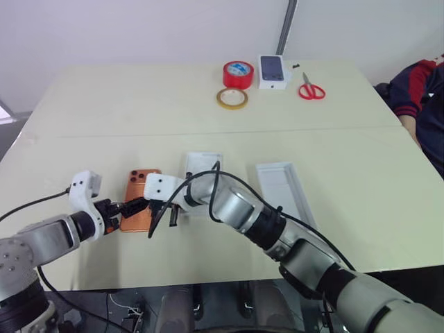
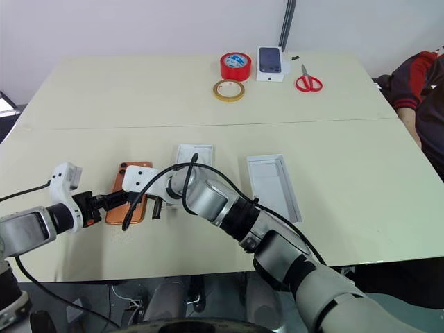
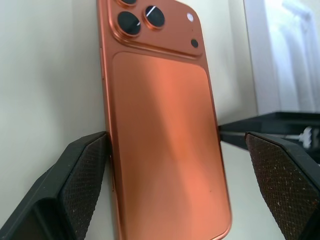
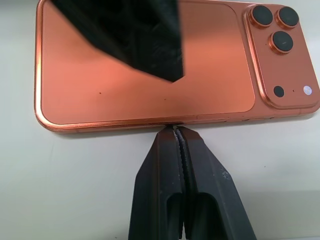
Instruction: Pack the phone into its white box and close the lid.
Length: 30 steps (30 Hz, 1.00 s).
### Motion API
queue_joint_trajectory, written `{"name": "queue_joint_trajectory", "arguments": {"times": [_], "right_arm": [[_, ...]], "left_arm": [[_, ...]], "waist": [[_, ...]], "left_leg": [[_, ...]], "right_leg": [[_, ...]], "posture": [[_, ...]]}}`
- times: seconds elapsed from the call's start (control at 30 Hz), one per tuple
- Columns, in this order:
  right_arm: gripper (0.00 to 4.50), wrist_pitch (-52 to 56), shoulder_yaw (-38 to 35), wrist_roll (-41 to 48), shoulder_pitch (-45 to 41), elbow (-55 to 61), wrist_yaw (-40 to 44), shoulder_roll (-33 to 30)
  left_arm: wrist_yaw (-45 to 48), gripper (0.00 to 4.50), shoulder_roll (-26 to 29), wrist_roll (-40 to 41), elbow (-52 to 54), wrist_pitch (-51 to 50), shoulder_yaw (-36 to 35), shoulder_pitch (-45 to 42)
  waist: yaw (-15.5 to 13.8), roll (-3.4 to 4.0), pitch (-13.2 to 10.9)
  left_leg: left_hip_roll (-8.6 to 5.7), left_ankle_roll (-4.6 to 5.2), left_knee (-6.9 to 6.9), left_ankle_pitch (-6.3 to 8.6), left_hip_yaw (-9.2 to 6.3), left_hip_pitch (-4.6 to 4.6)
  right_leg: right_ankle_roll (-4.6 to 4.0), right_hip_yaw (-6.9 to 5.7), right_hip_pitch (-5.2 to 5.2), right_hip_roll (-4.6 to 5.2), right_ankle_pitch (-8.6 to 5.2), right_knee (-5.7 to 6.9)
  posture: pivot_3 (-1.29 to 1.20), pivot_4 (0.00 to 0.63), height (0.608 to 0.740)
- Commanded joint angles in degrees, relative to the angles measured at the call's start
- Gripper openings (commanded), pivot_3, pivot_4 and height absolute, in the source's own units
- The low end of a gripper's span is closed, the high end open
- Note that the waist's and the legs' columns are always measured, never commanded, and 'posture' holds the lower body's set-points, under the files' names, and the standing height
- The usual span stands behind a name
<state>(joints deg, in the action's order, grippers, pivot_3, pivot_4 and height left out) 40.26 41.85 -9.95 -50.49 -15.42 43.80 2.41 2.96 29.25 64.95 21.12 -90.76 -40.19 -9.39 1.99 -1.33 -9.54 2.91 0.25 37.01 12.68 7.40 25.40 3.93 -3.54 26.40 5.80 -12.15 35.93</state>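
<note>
Presently the phone (image 1: 139, 200) lies flat, near-left on the table (image 1: 361, 180). Left gripper (image 3: 175, 170) straddles it, fingers apart; right gripper (image 4: 178, 131), closed, abuts its edge. Rigid, slick, thin: grip the long edges.

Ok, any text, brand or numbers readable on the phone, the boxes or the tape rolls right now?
None can be read.
phone: plain orange back, no lettering.
small box: printed phone picture, no legible text.
red tape roll: white marks on top, too small to read.

Orange phone (image 1: 139, 196) lies back-up on the table, just left of the open white box (image 1: 203, 168).
</note>
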Motion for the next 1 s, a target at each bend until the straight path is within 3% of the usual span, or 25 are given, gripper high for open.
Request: {"name": "queue_joint_trajectory", "arguments": {"times": [0.03,0.67,0.77,0.9,1.0], "right_arm": [[0.05,-1.5,0.3,0.2,0.3,2.3,0.3,1.5],[0.05,-1.7,0.3,-0.5,1.1,2.8,0.9,1.5],[0.0,-1.6,0.3,-0.5,1.2,3.0,1.0,1.4],[0.0,-1.3,0.3,-0.6,1.3,3.7,1.1,1.2],[0.0,-0.7,-0.7,-0.4,0.9,5.0,1.3,0.7]], "left_arm": [[-0.3,4.5,-1.6,7.7,-1.1,-1.7,1.8,-1.1],[-14.6,4.5,2.9,21.9,-9.0,6.4,1.0,1.0],[-17.3,3.71,4.2,26.8,-10.0,9.8,2.2,2.9],[-20.4,1.71,6.3,33.2,-10.4,14.9,4.4,5.6],[-22.2,1.71,8.1,37.2,-10.6,18.7,6.2,7.8]], "waist": [[0.0,0.0,0.0],[0.6,-0.07,0.0],[0.7,-0.06,0.0],[0.6,-0.06,0.0],[0.7,-0.08,0.0]], "left_leg": [[0.0,0.0,0.0,0.0,-0.01,0.0],[0.03,-0.02,-0.14,0.0,-0.01,0.07],[0.03,-0.03,-0.2,0.0,-0.01,0.08],[0.01,-0.05,-0.42,-0.01,-0.01,0.08],[-0.03,-0.19,-0.83,-0.09,0.01,0.08]], "right_leg": [[0.0,0.0,0.0,0.0,0.0,0.0],[-0.02,0.07,0.15,0.02,0.0,-0.03],[-0.03,0.08,0.23,0.03,0.0,-0.08],[-0.05,0.1,0.25,0.07,0.02,-0.3],[-0.27,0.09,0.26,0.07,0.15,-0.72]], "posture": [[0.0,0.15,0.736],[0.0,0.15,0.736],[0.0,0.15,0.736],[0.0,0.15,0.736],[0.0,0.15,0.736]]}}
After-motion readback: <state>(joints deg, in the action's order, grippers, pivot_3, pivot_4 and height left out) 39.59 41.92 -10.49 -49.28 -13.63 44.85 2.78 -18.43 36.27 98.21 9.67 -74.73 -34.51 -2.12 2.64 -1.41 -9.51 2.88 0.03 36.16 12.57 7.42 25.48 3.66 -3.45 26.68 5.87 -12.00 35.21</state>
